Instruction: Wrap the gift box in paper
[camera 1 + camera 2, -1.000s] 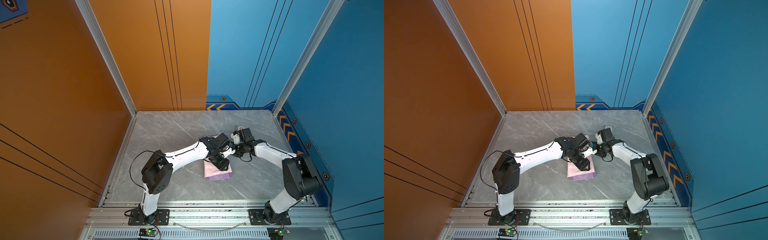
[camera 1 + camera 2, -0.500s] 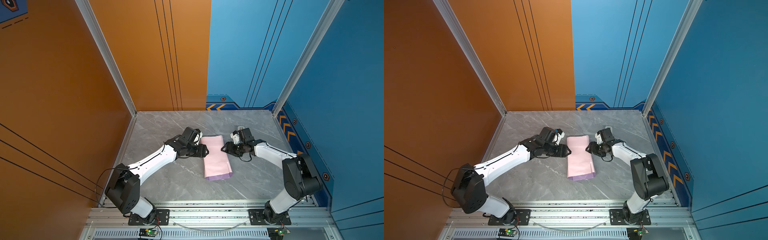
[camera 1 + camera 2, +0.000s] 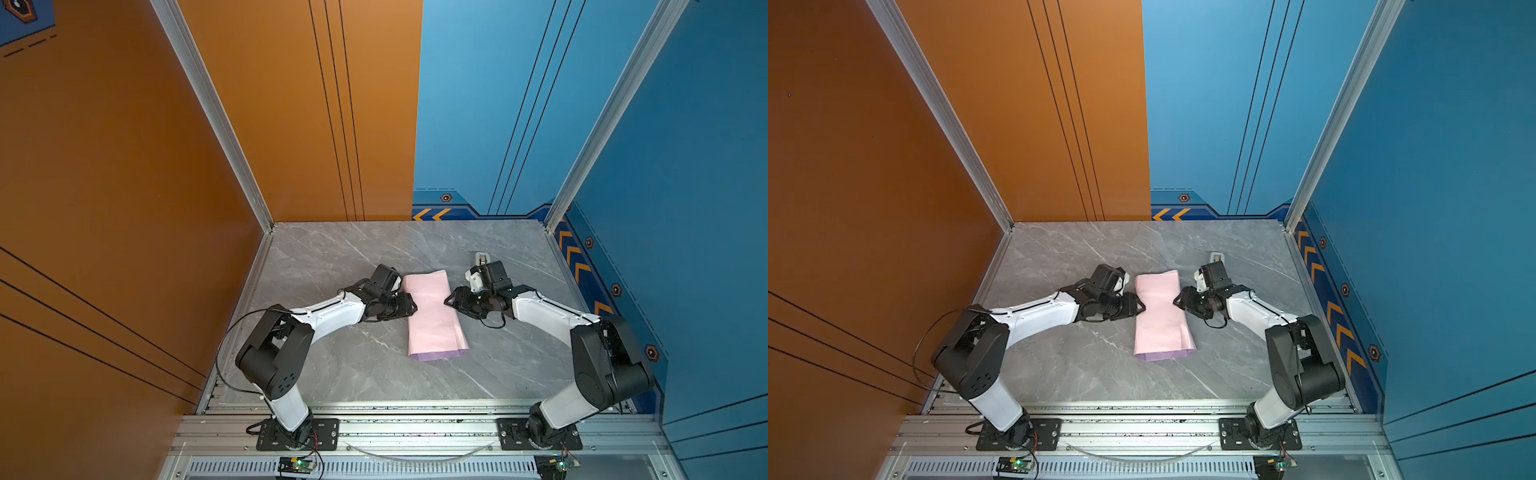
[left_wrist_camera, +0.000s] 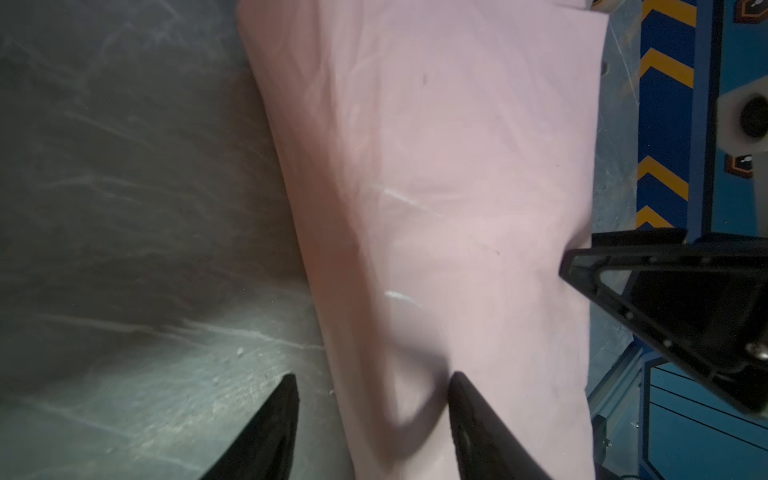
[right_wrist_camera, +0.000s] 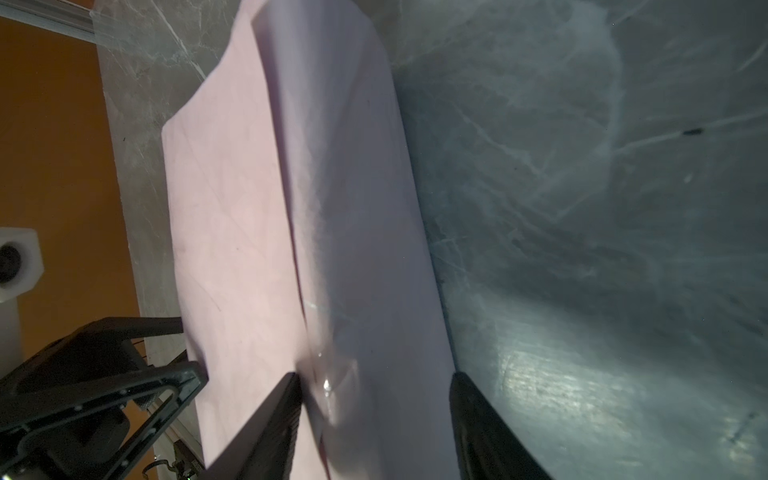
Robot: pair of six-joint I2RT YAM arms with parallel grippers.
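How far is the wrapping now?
Done: the paper is folded over into a long pink bundle; the box does not show and is presumably inside. In hand: the left gripper and right gripper, both open, stand at its two long sides. Left: the near end gapes, showing lilac, so the ends probably need folding.

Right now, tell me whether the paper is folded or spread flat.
Folded: the paper lies as a narrow pink strip, one flap lapped over another, lilac face showing at its near end.
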